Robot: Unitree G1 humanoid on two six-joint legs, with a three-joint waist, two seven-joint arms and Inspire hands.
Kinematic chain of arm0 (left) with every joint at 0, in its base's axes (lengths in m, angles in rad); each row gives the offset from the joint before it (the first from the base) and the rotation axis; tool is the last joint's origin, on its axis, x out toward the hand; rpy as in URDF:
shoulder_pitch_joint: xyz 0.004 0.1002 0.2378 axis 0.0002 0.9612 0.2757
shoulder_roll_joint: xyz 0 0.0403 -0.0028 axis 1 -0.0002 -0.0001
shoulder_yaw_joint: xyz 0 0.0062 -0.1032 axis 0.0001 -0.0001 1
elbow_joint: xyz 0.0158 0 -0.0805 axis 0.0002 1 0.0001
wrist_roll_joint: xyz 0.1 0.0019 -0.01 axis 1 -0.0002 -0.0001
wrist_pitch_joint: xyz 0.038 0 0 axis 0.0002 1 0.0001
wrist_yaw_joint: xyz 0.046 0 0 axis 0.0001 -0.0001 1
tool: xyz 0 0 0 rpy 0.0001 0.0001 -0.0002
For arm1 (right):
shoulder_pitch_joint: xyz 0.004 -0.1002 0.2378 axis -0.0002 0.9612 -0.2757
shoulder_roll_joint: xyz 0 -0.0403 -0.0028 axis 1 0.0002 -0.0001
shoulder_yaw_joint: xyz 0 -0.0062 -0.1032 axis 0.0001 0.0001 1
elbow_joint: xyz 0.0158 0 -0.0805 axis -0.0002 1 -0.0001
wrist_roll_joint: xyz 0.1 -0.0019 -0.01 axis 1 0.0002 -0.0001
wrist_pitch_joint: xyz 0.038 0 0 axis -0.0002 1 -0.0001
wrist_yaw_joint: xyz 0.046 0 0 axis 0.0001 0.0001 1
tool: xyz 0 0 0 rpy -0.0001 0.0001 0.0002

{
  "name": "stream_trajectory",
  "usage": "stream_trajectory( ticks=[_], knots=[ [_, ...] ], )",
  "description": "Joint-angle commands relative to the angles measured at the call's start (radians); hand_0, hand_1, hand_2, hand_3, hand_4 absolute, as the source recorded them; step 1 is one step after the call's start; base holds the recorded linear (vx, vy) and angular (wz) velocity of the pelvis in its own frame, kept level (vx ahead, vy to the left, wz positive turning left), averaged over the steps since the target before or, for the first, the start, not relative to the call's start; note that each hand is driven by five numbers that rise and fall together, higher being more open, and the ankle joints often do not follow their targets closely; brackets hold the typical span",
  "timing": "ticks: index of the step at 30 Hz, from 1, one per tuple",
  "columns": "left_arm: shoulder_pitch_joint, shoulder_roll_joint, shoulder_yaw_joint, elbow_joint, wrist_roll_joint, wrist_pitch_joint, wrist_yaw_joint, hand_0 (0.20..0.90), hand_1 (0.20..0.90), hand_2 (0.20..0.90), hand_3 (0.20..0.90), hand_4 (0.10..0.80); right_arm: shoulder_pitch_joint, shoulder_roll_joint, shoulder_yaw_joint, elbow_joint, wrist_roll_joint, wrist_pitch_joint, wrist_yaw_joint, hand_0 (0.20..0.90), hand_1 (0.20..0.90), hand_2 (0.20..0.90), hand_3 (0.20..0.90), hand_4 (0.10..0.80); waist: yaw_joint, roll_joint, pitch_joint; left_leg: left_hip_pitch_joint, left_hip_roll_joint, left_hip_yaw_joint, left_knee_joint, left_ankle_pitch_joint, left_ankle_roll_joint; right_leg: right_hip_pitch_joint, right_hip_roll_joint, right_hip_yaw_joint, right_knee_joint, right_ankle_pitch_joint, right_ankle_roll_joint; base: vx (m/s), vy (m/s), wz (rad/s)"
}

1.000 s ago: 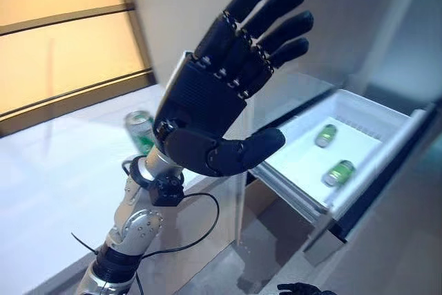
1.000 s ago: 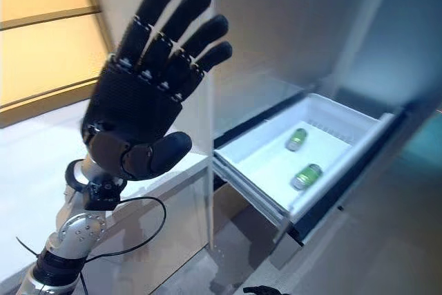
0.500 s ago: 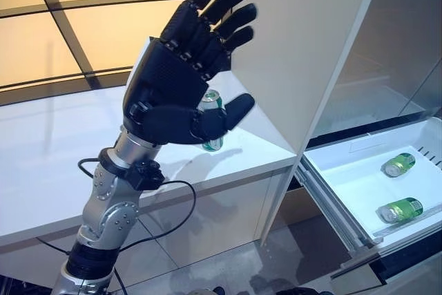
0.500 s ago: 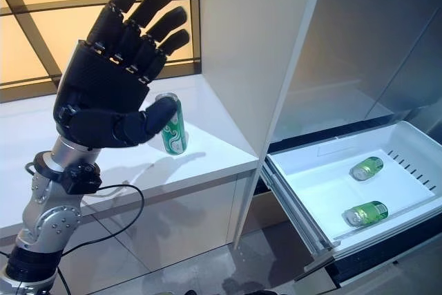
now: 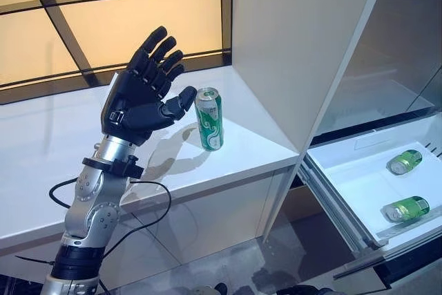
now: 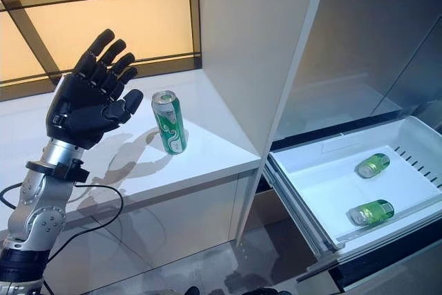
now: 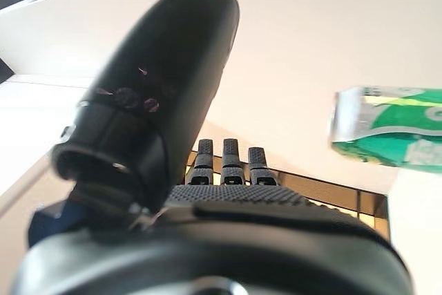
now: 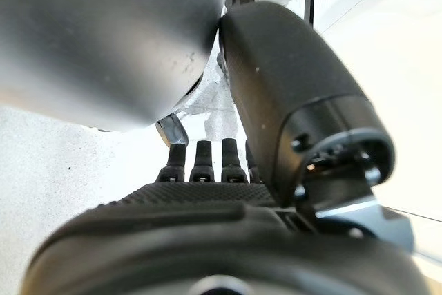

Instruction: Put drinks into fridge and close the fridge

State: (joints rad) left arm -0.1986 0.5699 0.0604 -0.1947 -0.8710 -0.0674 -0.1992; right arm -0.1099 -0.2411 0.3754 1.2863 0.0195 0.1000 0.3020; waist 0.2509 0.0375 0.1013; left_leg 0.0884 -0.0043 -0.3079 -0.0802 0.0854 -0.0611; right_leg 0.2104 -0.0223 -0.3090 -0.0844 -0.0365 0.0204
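L hand raised over white counter, fingers spread, holding nothing; green can upright just beside its thumb, not touching. Fridge drawer pulled out w/ two green cans lying inside. R hand empty, fingers straight, pointing at floor.
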Motion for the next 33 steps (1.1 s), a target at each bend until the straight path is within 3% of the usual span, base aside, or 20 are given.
stream_trajectory(
  ticks=[1,20,33],
  knots=[
    [-0.071,0.049,0.079,0.013,0.030,-0.035,0.006,0.900,0.900,0.900,0.900,0.800,-0.010,-0.048,0.039,-0.011,-0.065,0.013,0.048,0.900,0.900,0.900,0.900,0.800,-0.046,-0.012,-0.033,-0.015,-0.013,0.114,0.036,-0.039,0.001,-0.028,0.009,0.061,0.082,-0.053,-0.026,0.045,0.064,-0.09],
    [-0.103,0.095,0.093,0.130,0.097,0.053,-0.018,0.900,0.900,0.900,0.900,0.800,0.017,-0.069,-0.003,-0.011,-0.132,-0.001,0.073,0.900,0.900,0.900,0.900,0.800,-0.111,0.005,-0.043,0.023,-0.019,0.190,0.034,-0.060,0.016,-0.021,-0.003,0.117,0.074,-0.040,-0.009,0.038,0.040,-0.12],
    [-0.089,0.120,0.110,0.175,0.182,0.032,0.023,0.900,0.900,0.900,0.900,0.800,0.033,-0.067,-0.014,-0.009,-0.143,-0.005,0.079,0.900,0.900,0.900,0.900,0.800,-0.123,0.006,-0.044,0.041,-0.026,0.200,0.036,-0.073,0.030,-0.017,-0.007,0.127,0.083,-0.042,-0.007,0.033,0.013,-0.04]
  ],
)
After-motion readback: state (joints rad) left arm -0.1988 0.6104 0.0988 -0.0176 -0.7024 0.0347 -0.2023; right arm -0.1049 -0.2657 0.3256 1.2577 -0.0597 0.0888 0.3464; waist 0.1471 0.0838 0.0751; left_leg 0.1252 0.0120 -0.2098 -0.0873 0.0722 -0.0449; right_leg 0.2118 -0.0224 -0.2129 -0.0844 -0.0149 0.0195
